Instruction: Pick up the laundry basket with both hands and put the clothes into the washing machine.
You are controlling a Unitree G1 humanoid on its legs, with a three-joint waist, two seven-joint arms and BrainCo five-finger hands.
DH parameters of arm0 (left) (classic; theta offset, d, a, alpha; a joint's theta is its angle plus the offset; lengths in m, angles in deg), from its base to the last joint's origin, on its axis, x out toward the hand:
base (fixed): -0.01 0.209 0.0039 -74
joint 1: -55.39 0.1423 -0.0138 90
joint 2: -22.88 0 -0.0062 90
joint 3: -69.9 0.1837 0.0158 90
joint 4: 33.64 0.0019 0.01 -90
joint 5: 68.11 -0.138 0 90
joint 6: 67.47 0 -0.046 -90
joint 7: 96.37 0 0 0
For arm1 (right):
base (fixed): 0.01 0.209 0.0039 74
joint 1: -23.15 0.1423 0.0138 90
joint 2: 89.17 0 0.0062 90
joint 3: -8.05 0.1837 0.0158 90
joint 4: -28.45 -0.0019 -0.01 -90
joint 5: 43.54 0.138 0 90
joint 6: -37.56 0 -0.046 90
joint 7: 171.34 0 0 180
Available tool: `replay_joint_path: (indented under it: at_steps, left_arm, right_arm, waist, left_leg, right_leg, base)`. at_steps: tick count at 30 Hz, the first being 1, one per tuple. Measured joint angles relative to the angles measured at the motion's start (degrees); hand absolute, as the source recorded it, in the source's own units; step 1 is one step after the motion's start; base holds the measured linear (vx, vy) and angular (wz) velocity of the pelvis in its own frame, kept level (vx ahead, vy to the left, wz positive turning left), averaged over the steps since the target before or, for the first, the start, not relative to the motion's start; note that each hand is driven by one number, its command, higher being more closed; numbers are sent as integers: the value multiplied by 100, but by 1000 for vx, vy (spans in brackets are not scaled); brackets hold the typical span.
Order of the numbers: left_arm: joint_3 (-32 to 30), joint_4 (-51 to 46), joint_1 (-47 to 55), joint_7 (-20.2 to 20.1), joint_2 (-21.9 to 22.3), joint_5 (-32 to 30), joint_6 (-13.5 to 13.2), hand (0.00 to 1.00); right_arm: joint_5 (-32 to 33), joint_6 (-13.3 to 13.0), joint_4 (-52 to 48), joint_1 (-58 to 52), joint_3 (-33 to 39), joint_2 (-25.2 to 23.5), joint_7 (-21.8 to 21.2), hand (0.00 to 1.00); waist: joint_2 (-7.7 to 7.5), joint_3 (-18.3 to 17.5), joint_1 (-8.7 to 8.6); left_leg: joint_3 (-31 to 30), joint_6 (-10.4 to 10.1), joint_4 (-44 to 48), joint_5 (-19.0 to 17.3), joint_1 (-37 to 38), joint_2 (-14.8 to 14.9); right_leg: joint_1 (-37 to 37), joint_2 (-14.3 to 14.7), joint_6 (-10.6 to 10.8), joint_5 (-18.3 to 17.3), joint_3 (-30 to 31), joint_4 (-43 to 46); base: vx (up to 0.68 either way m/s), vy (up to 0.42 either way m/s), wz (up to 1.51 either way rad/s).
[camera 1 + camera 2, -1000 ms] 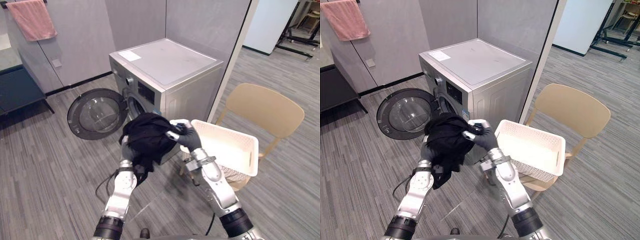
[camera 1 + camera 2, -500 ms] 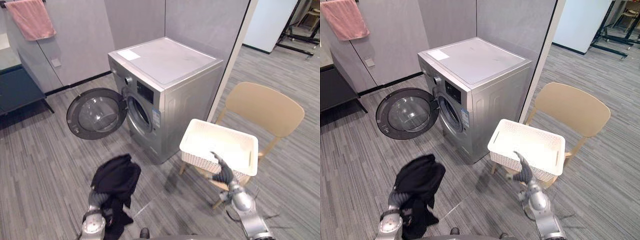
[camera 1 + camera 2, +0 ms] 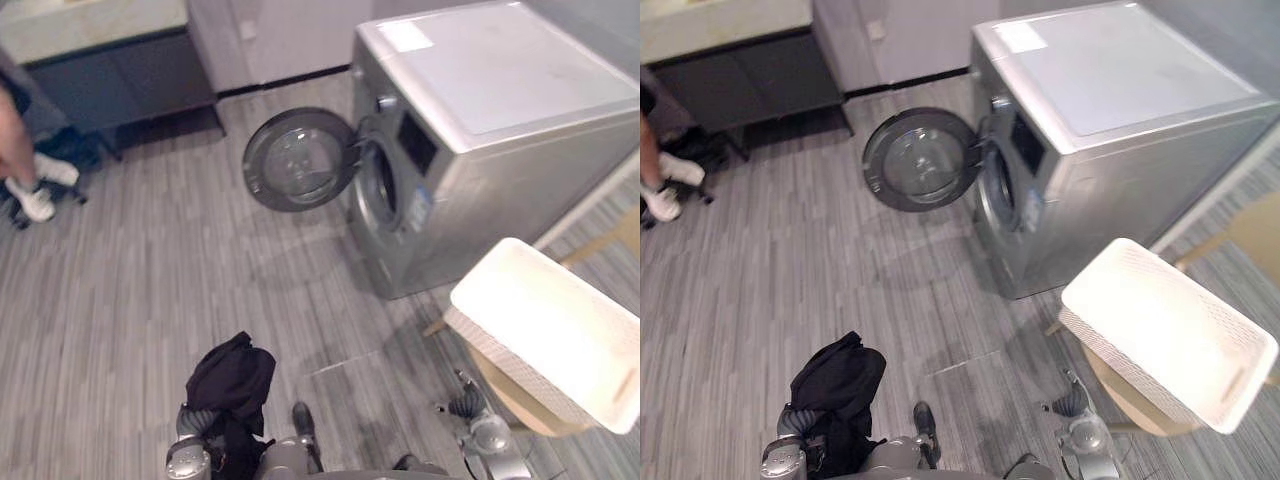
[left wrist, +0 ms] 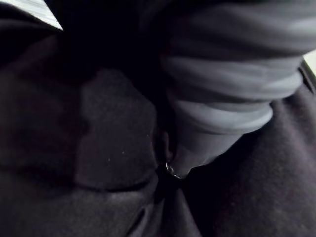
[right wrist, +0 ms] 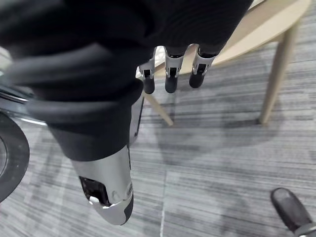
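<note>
Carrying black clothes (image 3: 232, 375) bunched over left hand (image 3: 193, 418), low near floor (image 3: 150, 280), well apart from washing machine (image 3: 480, 130). Can't tell whether gripping or just draped: hand buried in cloth in own wrist view. Reading right hand (image 5: 170, 81) as relaxed-open, straight fingers, nothing in it, hanging near chair (image 5: 256, 29) leg. Noting laundry basket (image 3: 1115, 350) on chair just beside machine, apparently empty. Seeing door (image 3: 300, 160) wide open, drum mouth (image 3: 385, 185) unobstructed.

Prob. next: raise bundle to drum mouth, push in. Could lose clothes en route if merely draped, not pinched; no way to confirm from here. Could snag trailing end on door edge, or leave part hanging over rim and blocking closure, esp. w/ one hand only; safer w/ right hand brought in as support. Could clip basket w/ right arm on way up and tip it off chair. Also minding person's shoe (image 3: 30, 200) at far left: well apart, low concern.
</note>
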Motion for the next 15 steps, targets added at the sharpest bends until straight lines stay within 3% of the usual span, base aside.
replay_joint_path:
  at_steps: [1,3,4,5,6,7,8,11,13,15]
  left_arm:
    - [17,0,-17,6,-27,-2,0,100]
    - [176,-66,25,11,-17,-2,-2,100]
    - [310,-59,92,4,18,-1,11,100]
    - [473,-126,139,1,-3,0,29,100]
    - [522,-188,166,8,-36,-2,43,100]
    - [592,-274,120,45,-105,-20,118,100]
    - [592,-276,10,123,-166,-19,138,100]
    - [630,-317,-170,213,-179,-9,130,100]
    - [697,-317,-279,214,-88,-1,129,100]
    - [795,-314,-463,197,-29,-2,122,100]
  right_arm:
    - [27,-9,-6,92,7,-89,8,0]
    - [108,-8,-13,116,94,-187,28,0]
    - [107,15,-28,71,106,-197,34,0]
    - [108,74,-163,-99,96,-235,43,0]
    - [113,96,-236,-166,68,-271,53,0]
    - [111,142,-295,-217,48,-407,131,0]
    - [162,180,-295,-218,37,-527,139,0]
    - [349,180,-310,-202,38,-627,146,0]
    - [383,191,-307,-188,47,-608,146,0]
    - [389,202,-302,-264,50,-596,143,0]
  waist:
    - [-77,55,-22]
    - [-239,180,44]
    - [-251,306,83]
    - [-319,373,-14]
    - [-250,386,-47]
    - [-239,478,-66]
    - [-346,512,-160]
    - [-435,677,-290]
    - [-370,755,-366]
    - [-319,850,-377]
  left_leg:
    - [-79,59,134,-106,-70,-96]
    - [-77,133,734,-730,-139,-225]
    - [-127,182,1093,-1093,-45,-295]
    - [-244,270,1355,-1360,125,-343]
    - [-375,298,1455,-1459,189,-347]
    - [-539,297,1546,-1607,257,-346]
    - [-630,330,1514,-1631,292,-344]
    - [-748,282,1402,-1814,483,-455]
    - [-772,266,1330,-1910,724,-502]
    - [-844,187,1058,-1964,1131,-627]
  right_leg:
    - [132,-56,31,4,-110,-65]
    - [186,-449,248,-129,-37,458]
    - [-7,-925,6,-179,309,1698]
    - [-514,-1179,-1010,215,1130,2956]
    - [-846,-1145,-1161,601,1668,3500]
    - [-1424,-797,-661,284,2552,4223]
    - [-1841,-369,-486,-119,2899,4311]
    - [-2362,269,-331,-436,2880,3194]
    - [-2435,609,-264,-310,2639,2035]
    - [-2344,897,-378,376,2460,297]
  base:
    - [158,104,55]
    - [185,186,41]
    - [174,236,36]
    - [171,189,48]
    - [252,155,58]
    - [276,109,57]
    - [257,84,54]
    - [270,38,28]
    - [341,12,9]
    - [489,-20,33]
